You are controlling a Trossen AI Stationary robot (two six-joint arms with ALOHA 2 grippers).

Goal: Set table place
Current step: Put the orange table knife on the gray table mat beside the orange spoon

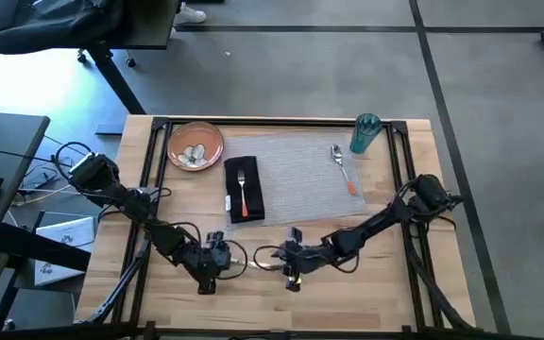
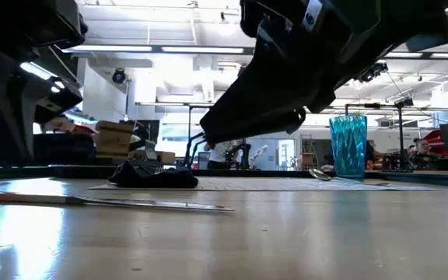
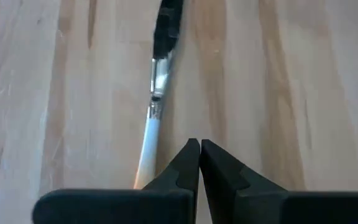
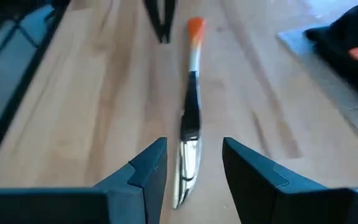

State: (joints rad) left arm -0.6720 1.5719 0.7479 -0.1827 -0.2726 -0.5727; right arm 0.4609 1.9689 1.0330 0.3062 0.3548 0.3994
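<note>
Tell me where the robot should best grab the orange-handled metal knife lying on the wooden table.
Probably at the dark middle of the orange-handled metal knife. It lies flat on the light wood table, so come straight down with fingers straddling its narrow width. The open right gripper is already lined up along it.

The right gripper (image 4: 194,171) has its two dark fingers (image 4: 138,171) spread apart, low over the light wooden table (image 4: 92,112). A knife (image 4: 190,118) lies flat on the wood between them, its shiny blade in the gap and its orange handle tip pointing away. Just beyond the handle show the dark closed fingertips of the left gripper (image 4: 161,22). To one side, a black napkin (image 4: 347,53) lies on a grey placemat (image 4: 353,99).
</note>
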